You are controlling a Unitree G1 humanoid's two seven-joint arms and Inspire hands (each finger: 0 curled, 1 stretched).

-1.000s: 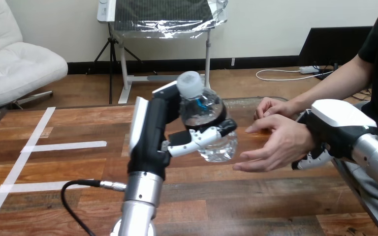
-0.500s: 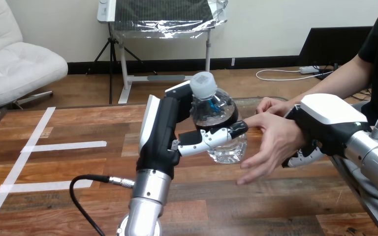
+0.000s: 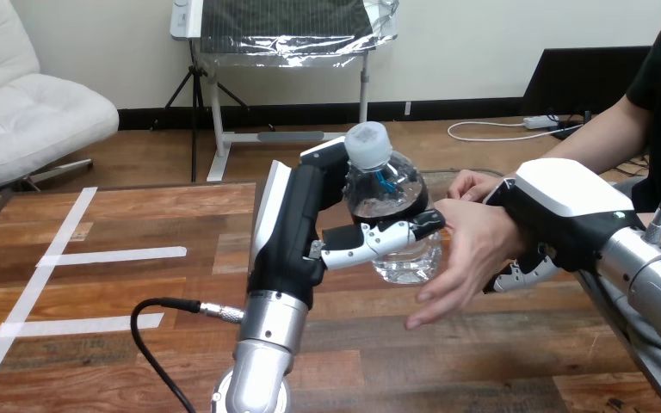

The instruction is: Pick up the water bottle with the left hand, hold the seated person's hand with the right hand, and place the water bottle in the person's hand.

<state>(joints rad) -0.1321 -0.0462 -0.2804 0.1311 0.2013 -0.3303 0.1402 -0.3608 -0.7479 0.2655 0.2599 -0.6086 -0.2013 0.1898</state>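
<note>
Head view: the robot's left hand [image 3: 297, 232] stands upright above the brown wooden table [image 3: 120, 292], with its fingers and thumb curled round the middle of a clear, thin-walled plastic water bottle with a pale round cap [image 3: 393, 225]. The water bottle leans a little and is lifted off the table. Its cap rises above the fingertips and its base hangs below the thumb.

Just beyond those fingertips, the person's hand [image 3: 469, 249] is open, palm toward the bottle and fingers pointing down. I cannot tell whether palm and bottle touch. The right hand [image 3: 568, 211] sits over the person's wrist, its fingers curled underneath and closed on it.

The bottle seems partly filled, so it is probably fairly light, with water that shifts when it tilts. Its wall looks smooth, slippery and easy to dent. The ribbed middle is the sound place to grip, with moderate pressure. The free lower body, on the side away from the left palm, is where the person's hand could best close.
</note>
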